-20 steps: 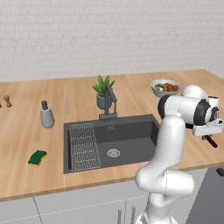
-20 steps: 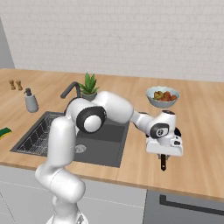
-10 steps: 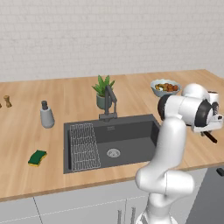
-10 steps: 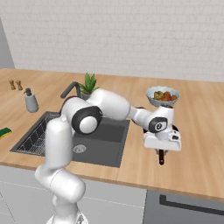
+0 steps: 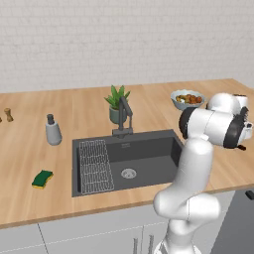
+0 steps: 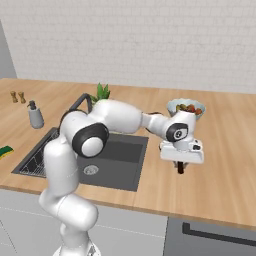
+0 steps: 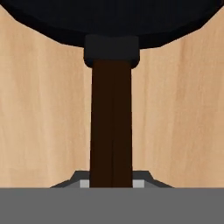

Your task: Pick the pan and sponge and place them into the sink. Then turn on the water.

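- One dark grey sink (image 5: 149,149) is set into the middle of the wooden surface (image 5: 30,154). Its basin holds one silver wire rack (image 5: 94,166) on the left side and a round metal drain (image 5: 128,173); no water shows.
- One bowl (image 5: 187,99) of food sits far right on the surface, well apart from the sink.
- One potted plant (image 5: 116,102) and one dark faucet (image 5: 123,116) stand at the sink's far edge.
- One green and yellow sponge (image 5: 42,179) lies on the surface left of the sink, near the front edge, with bare wood around it.
- One grey soap bottle (image 5: 52,130) stands further back on the left, and two small shakers (image 5: 8,114) stand at the far left.
- One black pan (image 7: 112,19) is to the right of the sink, over open wood. Its dark brown handle (image 7: 111,127) runs straight back into the gripper (image 6: 181,159).
- The jaws are clamped together on the pan's handle, close to the front edge of the surface.
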